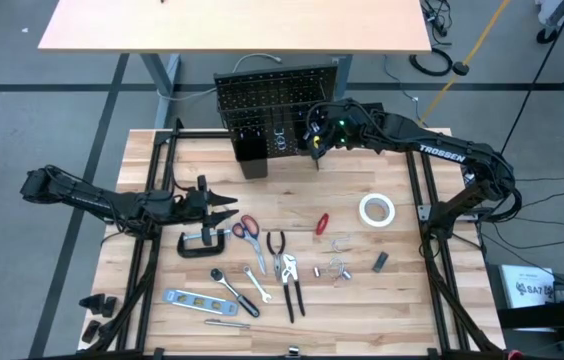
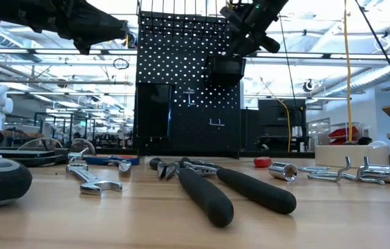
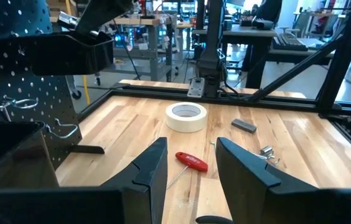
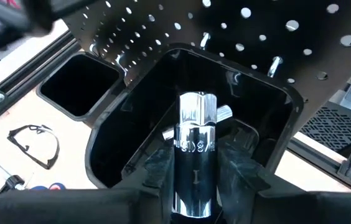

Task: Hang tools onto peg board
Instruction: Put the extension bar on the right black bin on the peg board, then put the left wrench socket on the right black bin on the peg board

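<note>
The black peg board (image 1: pixel 277 100) stands upright at the table's far edge. A small black bin (image 4: pixel 132 155) hangs on its face and also shows in the low view (image 2: pixel 226 69). My right gripper (image 4: pixel 195 168) is just above this bin, shut on a chrome socket (image 4: pixel 195 134). Another small metal bit (image 4: pixel 168 133) lies inside the bin. My left gripper (image 1: pixel 224 207) is open and empty over the table's left part, near the black C-clamp (image 1: pixel 205 241) and the red-handled scissors (image 1: pixel 246 229). The other tools lie flat on the table. My right gripper pinches the chrome socket's lower shank (image 4: pixel 195 180) between its two fingers. The socket's other end sticks out past the fingertips (image 4: pixel 241 165) over the bin's open top. The fingers slant down from above toward the peg board. The socket is clear of the table.
On the table lie pliers (image 1: pixel 278 245), a ratchet wrench (image 1: pixel 234 290), a blue-grey level (image 1: pixel 195 298), a red screwdriver (image 3: pixel 191 162), a white tape roll (image 3: pixel 186 116) and small metal bits (image 1: pixel 340 268). A second black bin (image 1: pixel 252 150) hangs on the board's left part.
</note>
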Controlling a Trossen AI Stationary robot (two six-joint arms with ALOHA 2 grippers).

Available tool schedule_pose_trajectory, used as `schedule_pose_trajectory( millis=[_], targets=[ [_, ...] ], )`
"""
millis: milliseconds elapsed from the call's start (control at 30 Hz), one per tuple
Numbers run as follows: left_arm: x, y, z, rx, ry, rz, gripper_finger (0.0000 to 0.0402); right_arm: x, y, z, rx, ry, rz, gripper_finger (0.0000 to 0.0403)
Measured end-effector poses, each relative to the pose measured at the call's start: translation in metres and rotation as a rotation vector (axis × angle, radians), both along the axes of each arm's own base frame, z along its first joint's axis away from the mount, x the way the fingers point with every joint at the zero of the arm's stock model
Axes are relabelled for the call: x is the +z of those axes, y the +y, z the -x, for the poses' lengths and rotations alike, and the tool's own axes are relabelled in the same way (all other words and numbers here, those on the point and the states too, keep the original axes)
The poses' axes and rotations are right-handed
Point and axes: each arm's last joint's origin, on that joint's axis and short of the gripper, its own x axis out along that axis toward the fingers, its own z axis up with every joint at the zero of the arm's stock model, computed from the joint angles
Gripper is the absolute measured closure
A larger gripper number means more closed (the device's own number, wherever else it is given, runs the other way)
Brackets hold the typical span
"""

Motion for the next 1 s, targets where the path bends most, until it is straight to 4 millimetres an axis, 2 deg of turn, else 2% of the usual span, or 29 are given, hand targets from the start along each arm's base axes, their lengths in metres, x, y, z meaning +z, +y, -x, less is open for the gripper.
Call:
schedule_pose_trajectory(
  millis=[200, 333, 567, 733, 867, 1000],
  targets=[
    [0.0, 0.0, 0.0, 0.0, 0.001, 0.001, 0.027, 0.0, 0.0, 0.0, -0.001, -0.003, 0.0, 0.0218],
    [0.0, 0.0, 0.0, 0.0, 0.001, 0.001, 0.027, 0.0, 0.0, 0.0, -0.002, -0.002, 0.0, 0.0187],
    [0.0, 0.0, 0.0, 0.0, 0.001, 0.002, 0.027, 0.003, 0.001, 0.003, 0.002, -0.007, 0.002, 0.0178],
    [0.0, 0.0, 0.0, 0.0, 0.001, 0.002, 0.027, 0.012, 0.012, 0.009, 0.022, -0.025, 0.001, 0.0178],
    [0.0, 0.0, 0.0, 0.0, 0.001, 0.003, 0.027, 0.016, 0.032, 0.016, 0.055, 0.003, -0.038, 0.0177],
    [0.0, 0.0, 0.0, 0.0, 0.001, 0.003, 0.027, 0.01, 0.065, 0.021, 0.108, 0.102, -0.123, 0.0177]
  ],
)
